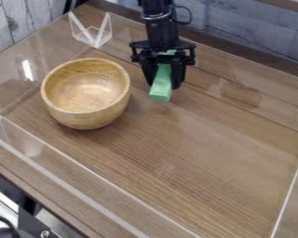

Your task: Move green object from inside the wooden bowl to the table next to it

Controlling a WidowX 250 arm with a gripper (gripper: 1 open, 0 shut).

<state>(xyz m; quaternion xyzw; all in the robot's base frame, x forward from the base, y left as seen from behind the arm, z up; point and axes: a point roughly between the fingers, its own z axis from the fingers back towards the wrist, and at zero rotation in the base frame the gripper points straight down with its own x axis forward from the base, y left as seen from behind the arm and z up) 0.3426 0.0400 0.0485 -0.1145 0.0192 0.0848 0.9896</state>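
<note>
Arm pose: the black arm comes down from the top edge of the view, nearly vertical, with the wrist leaning slightly and the gripper (162, 70) pointing steeply down at the bench (177, 158).
Jaws: the two black fingers (142, 63) straddle the green object (162, 85) and are closed on its upper part, one on each side; they stand moderately apart, as wide as the block they hold.
Green object: a small bright green block held tilted, its top between the fingers, its lower end pointing down toward the bench; whether that end touches the surface cannot be told.
Place of the block: outside the wooden bowl (86, 91), to the right of it in the view, near its rim but apart from it.
Wooden bowl: round, light tan, standing upright on the left half of the bench, its hollow bare.
Bench: brown wood grain, glossy, bordered by clear acrylic walls (64, 191).
</note>
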